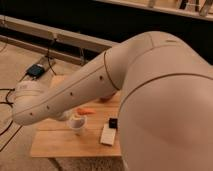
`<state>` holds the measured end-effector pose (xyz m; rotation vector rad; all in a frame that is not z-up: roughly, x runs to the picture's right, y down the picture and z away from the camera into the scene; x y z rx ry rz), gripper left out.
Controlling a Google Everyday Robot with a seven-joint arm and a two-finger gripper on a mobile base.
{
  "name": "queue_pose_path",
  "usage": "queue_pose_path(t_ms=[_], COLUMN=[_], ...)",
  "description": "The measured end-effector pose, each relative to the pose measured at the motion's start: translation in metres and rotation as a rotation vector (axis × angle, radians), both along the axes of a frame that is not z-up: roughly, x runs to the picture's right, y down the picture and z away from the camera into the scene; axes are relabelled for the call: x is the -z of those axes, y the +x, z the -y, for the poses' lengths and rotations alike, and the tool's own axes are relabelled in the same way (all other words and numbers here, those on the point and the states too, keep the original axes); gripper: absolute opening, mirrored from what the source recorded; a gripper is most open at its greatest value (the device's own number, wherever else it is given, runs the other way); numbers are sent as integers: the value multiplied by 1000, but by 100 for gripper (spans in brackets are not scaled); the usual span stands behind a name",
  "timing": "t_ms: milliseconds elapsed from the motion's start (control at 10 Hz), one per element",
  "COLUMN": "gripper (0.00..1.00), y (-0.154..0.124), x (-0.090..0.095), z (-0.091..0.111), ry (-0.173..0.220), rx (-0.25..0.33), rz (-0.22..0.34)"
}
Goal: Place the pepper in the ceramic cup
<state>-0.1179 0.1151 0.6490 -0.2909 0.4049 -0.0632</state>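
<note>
**Pepper held over the table beside the cup, gripper clenched on it**

The pepper (86, 111), a small orange-red sliver, is held in the gripper above the wooden table (60, 147). It is just past the ceramic cup (77, 123), up and to the right of its rim in the camera view, and whether the two touch cannot be told. The cup is white, stands upright with its mouth open to the camera, and is partly tucked under the lower edge of the arm (75, 90).

The gripper is just below the lower edge of that arm, by the pepper and the cup's rim. It is clenched. Since the pepper moves with the gripper, it is in the grip, and whether the gripper holds anything else cannot be seen.

From the gripper, the cup is the nearest thing, close by. The pepper is in the gripper's fingers.

Further right, a flat white block (107, 135) lies on the table toward its near edge. A small dark object (113, 122) sits just beside the block's upper corner. A reddish-brown patch (106, 99) shows under the arm, beyond the pepper, but what it is cannot be told.

The robot's pale rounded body (165, 115) fills the right side of the view, well away from the gripper. On the floor behind the gripper, up and to the left, sit a blue box (36, 70) and dark cables (7, 95).
</note>
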Motion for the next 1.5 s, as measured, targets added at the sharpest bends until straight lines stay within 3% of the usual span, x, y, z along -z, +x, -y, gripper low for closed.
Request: queue_pose_path(t_ms=[700,1500], gripper=[0,0], y=[21,20], x=[-26,-40], z=[-26,-29], ry=[-93,-118], rx=[98,247], rz=[-68,-83])
